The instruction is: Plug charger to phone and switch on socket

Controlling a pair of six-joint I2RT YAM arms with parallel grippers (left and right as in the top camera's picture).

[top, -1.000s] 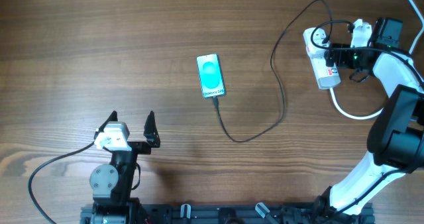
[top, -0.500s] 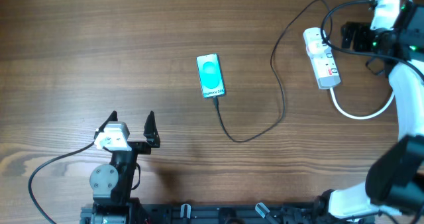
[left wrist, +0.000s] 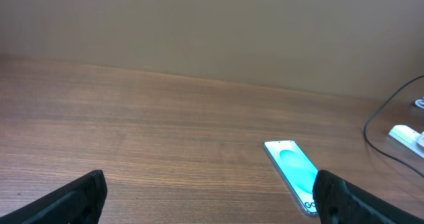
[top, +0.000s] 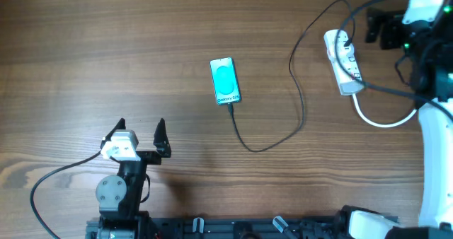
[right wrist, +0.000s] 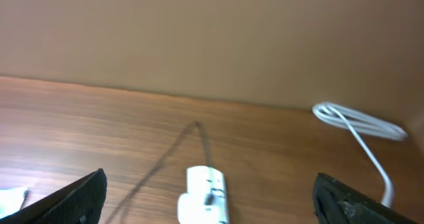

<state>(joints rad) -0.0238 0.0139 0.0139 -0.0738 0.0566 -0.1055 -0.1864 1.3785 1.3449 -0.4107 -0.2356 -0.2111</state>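
The phone point(top: 225, 80) lies flat mid-table with its teal screen lit; it also shows in the left wrist view point(left wrist: 296, 174). The black charger cable point(top: 297, 122) meets the phone's near end, loops right and runs up to the white adapter on the socket point(top: 344, 63). The socket shows blurred in the right wrist view point(right wrist: 207, 196). My right gripper point(top: 368, 28) is open and empty, raised to the right of the socket's far end, apart from it. My left gripper point(top: 140, 124) is open and empty near the front edge, left of the phone. The switch state is too small to tell.
The socket's thick white cord point(top: 382, 119) curves off to the right under my right arm. A white cable coil point(right wrist: 361, 122) lies on the table beyond the socket. The left arm's black lead point(top: 56, 179) trails at the front left.
My right gripper has pulled away from the socket, up and to the right, and risen. The phone, cable, socket and left arm have not moved.
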